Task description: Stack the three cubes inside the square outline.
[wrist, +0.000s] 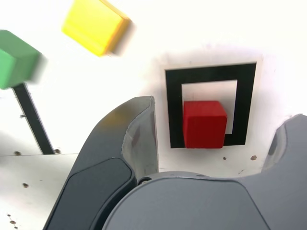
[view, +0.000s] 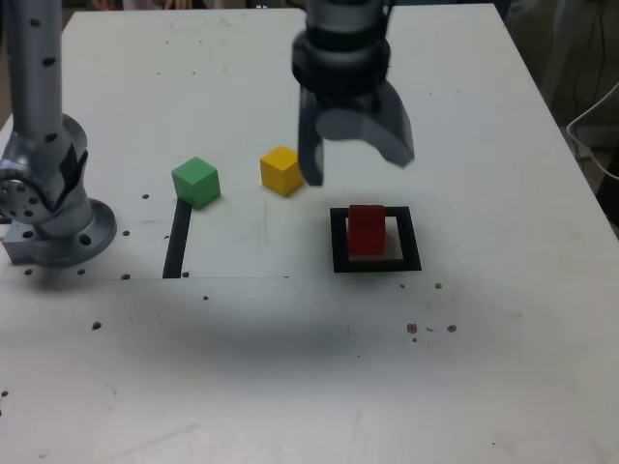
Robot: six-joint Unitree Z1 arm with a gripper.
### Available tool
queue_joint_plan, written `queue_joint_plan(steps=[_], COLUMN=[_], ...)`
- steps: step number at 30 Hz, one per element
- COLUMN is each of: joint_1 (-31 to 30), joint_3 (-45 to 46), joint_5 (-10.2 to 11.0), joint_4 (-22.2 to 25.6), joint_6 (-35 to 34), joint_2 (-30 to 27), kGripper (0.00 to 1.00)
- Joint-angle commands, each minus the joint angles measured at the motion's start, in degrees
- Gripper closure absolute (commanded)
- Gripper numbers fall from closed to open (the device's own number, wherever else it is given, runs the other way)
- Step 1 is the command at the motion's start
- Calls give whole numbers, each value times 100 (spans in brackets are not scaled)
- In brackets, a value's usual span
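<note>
White table, speckled. Red cube sits inside the square outline, right of centre in the exterior view. Gripper hovers above it, jaws spread, empty. Yellow cube and green cube sit left of it, apart.

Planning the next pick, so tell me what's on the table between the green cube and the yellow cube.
Nothing: the exterior view shows only bare white table between the green cube and the yellow cube.
</note>
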Motion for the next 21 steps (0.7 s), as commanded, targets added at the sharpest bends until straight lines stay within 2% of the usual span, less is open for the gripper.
queue_joint_plan(steps=[1,6,15,18,21], joint_1=[138,621,1345,1515,1638], joint_3=[97,326,606,783,962], joint_5=[37,42,101,271,564], joint_4=[47,97,99,88,106], joint_6=[43,535,2059,2597,3177], joint_2=[-172,-400,-420,-401,-365], kGripper=[0,0,0,0,0])
